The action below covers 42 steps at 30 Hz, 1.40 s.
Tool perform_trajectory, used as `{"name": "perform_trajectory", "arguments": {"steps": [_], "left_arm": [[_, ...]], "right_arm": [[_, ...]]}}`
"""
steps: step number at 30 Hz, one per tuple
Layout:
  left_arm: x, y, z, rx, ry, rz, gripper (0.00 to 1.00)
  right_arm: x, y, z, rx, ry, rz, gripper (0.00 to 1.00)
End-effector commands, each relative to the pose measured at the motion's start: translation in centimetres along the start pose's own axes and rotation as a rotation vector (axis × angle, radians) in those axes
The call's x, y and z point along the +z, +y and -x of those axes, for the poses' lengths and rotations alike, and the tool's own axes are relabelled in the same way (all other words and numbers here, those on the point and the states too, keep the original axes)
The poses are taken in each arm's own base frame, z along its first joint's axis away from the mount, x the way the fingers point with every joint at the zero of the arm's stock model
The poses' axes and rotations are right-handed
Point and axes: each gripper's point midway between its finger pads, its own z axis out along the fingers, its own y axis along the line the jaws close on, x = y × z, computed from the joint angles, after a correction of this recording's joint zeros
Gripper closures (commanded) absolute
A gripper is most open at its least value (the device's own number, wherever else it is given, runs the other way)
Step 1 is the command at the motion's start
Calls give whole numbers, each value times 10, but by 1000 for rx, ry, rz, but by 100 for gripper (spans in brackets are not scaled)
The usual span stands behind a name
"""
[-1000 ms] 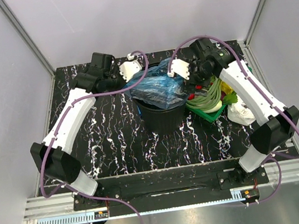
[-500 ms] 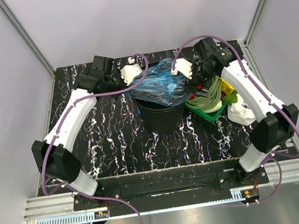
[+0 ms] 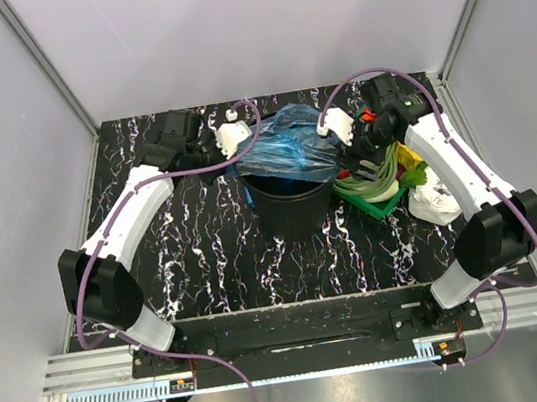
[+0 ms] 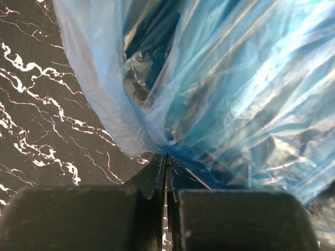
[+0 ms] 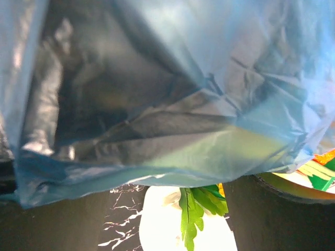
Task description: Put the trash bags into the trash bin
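At upper centre of the top view, the trash bags (image 3: 286,148) sat bunched over the mouth of the trash bin (image 3: 291,213), mostly above its rim, so I judged them not yet pushed in. Their long axis ran left to right. My left tool (image 4: 166,159) was clamped on blue film; my right tool (image 3: 337,132) stood wide against it.

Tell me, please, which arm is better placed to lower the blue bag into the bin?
Left, probably: the left gripper is shut on the trash bag at its edge, above the trash bin, while the right gripper stands open.
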Motion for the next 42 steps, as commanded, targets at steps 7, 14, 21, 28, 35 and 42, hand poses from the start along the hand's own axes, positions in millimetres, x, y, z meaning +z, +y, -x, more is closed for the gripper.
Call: {"name": "perform_trajectory", "arguments": {"steps": [7, 14, 21, 28, 35, 42], "left_arm": [[-9, -22, 21, 47, -132, -53, 100], [-17, -22, 21, 62, -135, -34, 96], [-29, -21, 24, 63, -152, -7, 45], [-58, -5, 38, 29, -218, 75, 15], [-91, 13, 38, 45, -233, 160, 5], [-144, 29, 83, -65, -485, 95, 3]], "right_arm": [[-40, 2, 18, 31, -149, -75, 16], [-62, 13, 30, 40, -208, -63, 14], [-83, 11, 36, 82, -248, -108, 13], [-101, 8, 42, 159, -288, -145, 14], [-113, 0, 45, 207, -298, -192, 14], [-120, -18, 62, 411, -437, -234, 16]]}}
